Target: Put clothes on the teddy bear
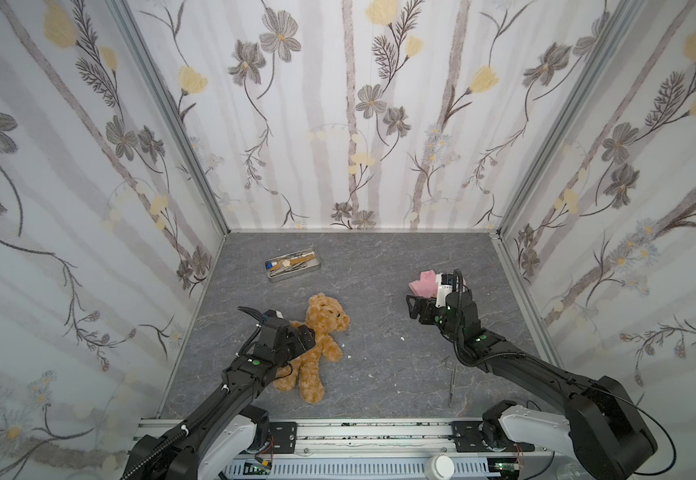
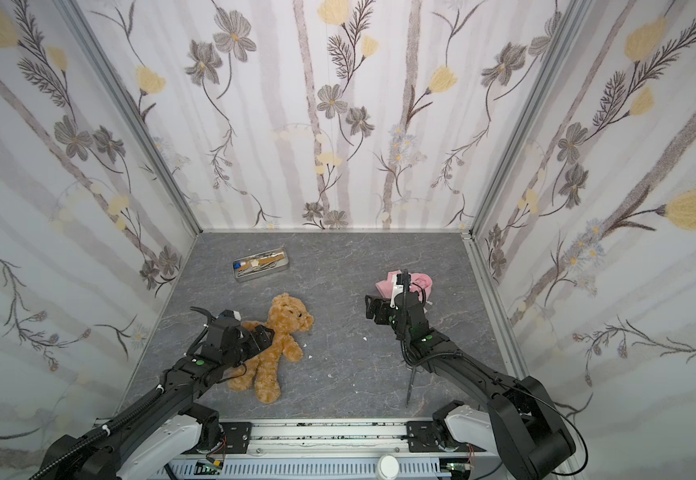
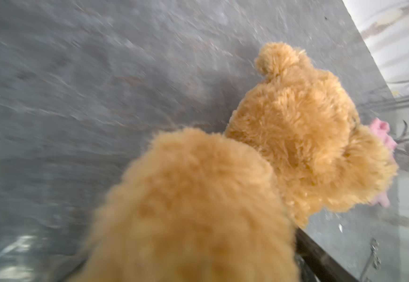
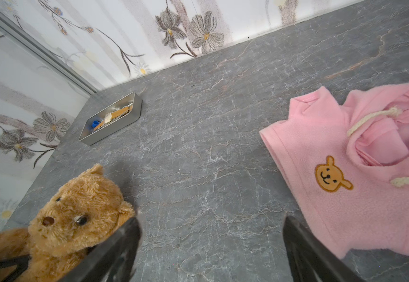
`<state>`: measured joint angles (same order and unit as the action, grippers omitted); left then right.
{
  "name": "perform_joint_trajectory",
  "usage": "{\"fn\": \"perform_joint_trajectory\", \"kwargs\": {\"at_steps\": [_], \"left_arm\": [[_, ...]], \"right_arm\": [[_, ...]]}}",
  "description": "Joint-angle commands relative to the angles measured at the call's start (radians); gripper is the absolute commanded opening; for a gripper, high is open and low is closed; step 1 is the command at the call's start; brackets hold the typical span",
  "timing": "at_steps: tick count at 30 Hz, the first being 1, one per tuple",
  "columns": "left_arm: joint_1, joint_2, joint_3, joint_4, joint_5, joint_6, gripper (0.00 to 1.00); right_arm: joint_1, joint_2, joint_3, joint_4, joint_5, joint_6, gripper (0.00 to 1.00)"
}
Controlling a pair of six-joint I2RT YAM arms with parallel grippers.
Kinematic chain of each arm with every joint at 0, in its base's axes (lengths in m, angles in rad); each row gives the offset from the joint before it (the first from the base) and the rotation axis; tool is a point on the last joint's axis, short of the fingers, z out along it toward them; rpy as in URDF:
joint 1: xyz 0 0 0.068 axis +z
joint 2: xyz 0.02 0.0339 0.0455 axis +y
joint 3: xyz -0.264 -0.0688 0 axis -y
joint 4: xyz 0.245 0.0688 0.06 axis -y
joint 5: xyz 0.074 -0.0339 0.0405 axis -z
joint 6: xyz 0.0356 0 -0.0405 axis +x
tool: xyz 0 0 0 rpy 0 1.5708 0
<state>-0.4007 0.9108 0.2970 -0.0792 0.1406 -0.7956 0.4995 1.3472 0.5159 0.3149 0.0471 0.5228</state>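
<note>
Inventory, desk [image 1: 379,266], grey marbled top, flowered walls on three sides

1. Teddy bear [image 1: 316,353], golden-brown plush, lying face up left of centre in both top views, head toward the upper right, legs toward the lower edge.
2. My left claw [image 1: 302,334], lower left, set over the bear's near arm and shoulder. In the left wrist view the plush arm fills the space between my jaws, which stand wide. I cannot tell whether they press the plush or only bracket it.
3. My right claw [image 4: 212,221], right of centre in both top views, released: jaws wide apart with only bare desk between them.
4. Pink hoodie [image 4: 340,214], fleece, cream drawstring, small orange bear-face emblem; it lies just beyond my right claw, well apart from the bear.
5. Metal tin [image 1: 296,275], open, small tools inside, above the bear.
6. Slim ring-handled metal tool [image 1: 451,386], flat on the desk at lower right, under my right arm
</note>
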Motion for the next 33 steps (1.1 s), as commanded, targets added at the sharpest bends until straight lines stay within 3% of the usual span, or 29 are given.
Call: {"fn": "perform_joint_trajectory", "kwargs": {"at_steps": [1, 5, 10, 15, 19, 24, 29, 33], "left_arm": [[-0.087, 0.015, -0.016, 0.123, 0.065, -0.142, 0.94], [-0.233, 0.108, 0.021, 0.242, 0.036, -0.241, 0.95], [-0.449, 0.291, 0.081, 0.497, -0.101, -0.411, 0.97], [-0.523, 0.579, 0.355, 0.502, -0.112, -0.324, 0.99], [-0.536, 0.743, 0.529, 0.497, -0.051, -0.231, 1.0], [-0.499, 0.73, 0.544, 0.41, -0.093, -0.122, 1.0], [-0.445, 0.571, 0.474, 0.278, -0.208, -0.009, 1.0], [-0.39, 0.445, 0.391, 0.272, -0.24, -0.002, 1.0]], "right_arm": [[-0.02, -0.007, 0.01, -0.007, 0.037, 0.002, 0.92], [-0.113, -0.02, 0.038, -0.052, 0.035, -0.023, 0.92], [-0.205, 0.051, 0.117, -0.127, -0.032, -0.045, 0.87], [-0.21, 0.159, 0.207, -0.212, 0.006, -0.085, 0.79], [-0.232, 0.224, 0.283, -0.271, 0.016, -0.117, 0.76], [-0.236, 0.322, 0.346, -0.337, 0.021, -0.156, 0.74], [-0.24, 0.437, 0.439, -0.407, 0.015, -0.194, 0.73], [-0.238, 0.559, 0.525, -0.451, -0.026, -0.198, 0.73]]}}
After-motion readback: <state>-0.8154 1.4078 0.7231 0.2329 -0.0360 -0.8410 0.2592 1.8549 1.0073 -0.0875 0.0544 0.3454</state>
